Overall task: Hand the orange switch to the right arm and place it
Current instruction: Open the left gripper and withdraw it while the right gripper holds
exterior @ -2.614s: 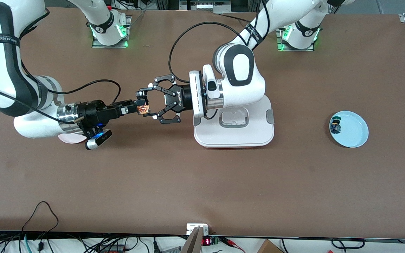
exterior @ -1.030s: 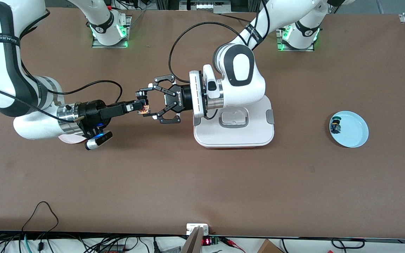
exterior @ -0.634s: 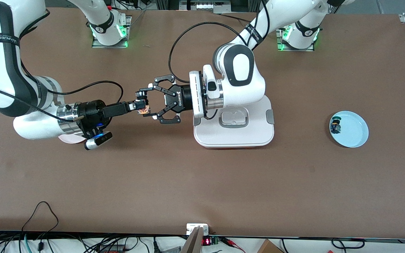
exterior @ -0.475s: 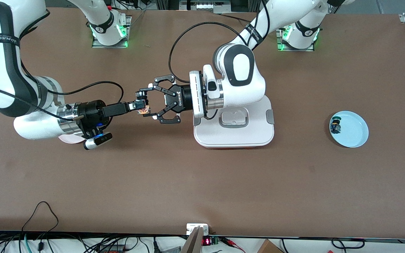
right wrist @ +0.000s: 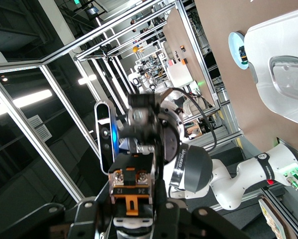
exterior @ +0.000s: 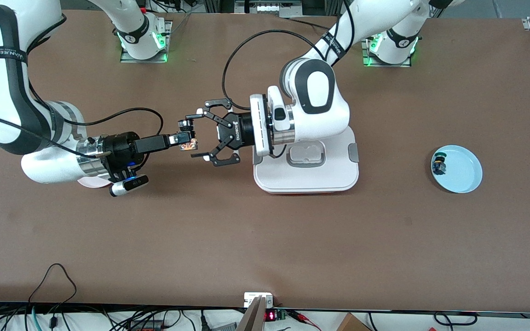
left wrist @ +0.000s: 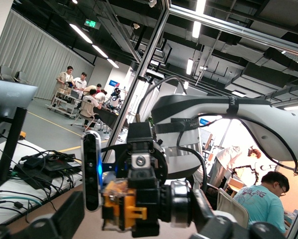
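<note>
So the handoff just went through: my left hand (exterior: 197, 136), which was pinched on the orange switch (exterior: 188, 145) a second ago, has sprung wide open around it, fingers clear on both sides. My right hand (exterior: 183, 139) is now clamped tight on the switch, holding it in the air, center-left of the frame over the bare bench (exterior: 265, 239). I'd say the placing is what's left, once my left hand backs away.

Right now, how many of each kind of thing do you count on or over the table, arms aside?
Switches: 2, the orange switch and a green-capped switch
Plates: 2, blue plate, pink plate
White lidded box: 1
Total: 5
</note>
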Controlling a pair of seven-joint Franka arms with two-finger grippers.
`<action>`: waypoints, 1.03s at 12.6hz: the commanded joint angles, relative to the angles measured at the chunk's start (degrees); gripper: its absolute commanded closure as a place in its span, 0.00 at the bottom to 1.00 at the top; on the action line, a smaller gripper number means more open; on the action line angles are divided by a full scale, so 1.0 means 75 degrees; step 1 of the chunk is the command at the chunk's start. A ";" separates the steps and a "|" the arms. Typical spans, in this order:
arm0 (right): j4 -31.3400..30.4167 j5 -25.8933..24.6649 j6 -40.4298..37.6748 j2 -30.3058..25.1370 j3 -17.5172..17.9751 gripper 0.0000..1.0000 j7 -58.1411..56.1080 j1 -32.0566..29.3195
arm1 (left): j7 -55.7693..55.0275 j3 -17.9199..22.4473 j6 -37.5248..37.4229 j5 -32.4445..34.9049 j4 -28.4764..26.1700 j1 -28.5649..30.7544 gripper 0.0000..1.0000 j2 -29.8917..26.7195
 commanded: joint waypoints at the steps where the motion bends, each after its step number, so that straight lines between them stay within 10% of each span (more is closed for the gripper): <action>1: 0.0118 0.0203 -0.0127 0.0058 0.0029 0.96 -0.0109 0.0006 | 0.0047 -0.0059 -0.0461 -0.0042 0.0055 0.0596 0.00 -0.0030; 10: 0.0083 -0.0230 -0.0348 -0.0059 0.0017 0.95 -0.0308 -0.0239 | 0.0562 -0.0001 -0.7898 0.2930 -0.0638 0.5270 0.00 0.0730; 13: 0.0083 -0.1035 -0.0478 -0.0106 0.0017 0.95 -0.0554 -0.0508 | 0.0621 0.0000 -0.8866 0.4967 -0.0614 0.6583 0.00 0.0755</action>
